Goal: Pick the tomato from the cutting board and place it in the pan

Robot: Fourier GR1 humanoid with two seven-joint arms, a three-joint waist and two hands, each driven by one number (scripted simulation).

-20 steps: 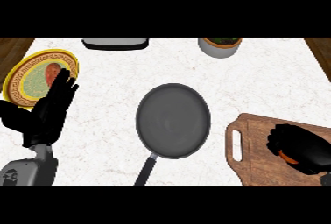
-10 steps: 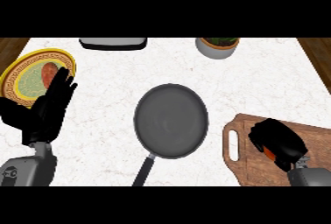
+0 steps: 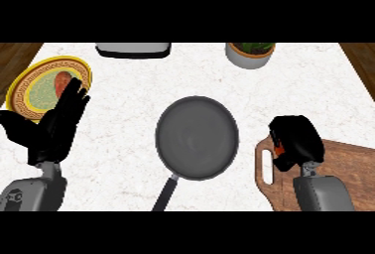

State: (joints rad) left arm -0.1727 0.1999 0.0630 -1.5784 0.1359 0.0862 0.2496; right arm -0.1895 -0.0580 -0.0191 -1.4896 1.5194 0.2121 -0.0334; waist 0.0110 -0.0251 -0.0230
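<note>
Tomato (image 3: 279, 147) already picked up, by the look of it: only a sliver of red-orange showing between the curled black fingers of the right hand (image 3: 295, 140), clamped round it and hiding most of it. Sits at the left end of the cutting board (image 3: 344, 168), over the edge nearest the pan (image 3: 196, 137), with the grey forearm trailing back across the wood. Grasp done, then, and carry under way; transfer across the strip of counter (image 3: 147, 79) between board and pan not yet finished, and release into the pan not yet done. Pan bare inside, handle pointing toward the lower edge. Left hand (image 3: 55, 126) at the left of the view, fingers straight and up, open and resting beside the yellow-rimmed plate (image 3: 29, 89), holding nothing. Toaster (image 3: 133, 49) and potted plant (image 3: 251, 53) along the far edge, well apart from the action. Against the frames half a second and a second back: right hand further left now, moved from the middle of the board to its handle end and closer to the pan; left hand, pan and plate unchanged in place. Probably a short sideways move and an opening of the fingers left.
</note>
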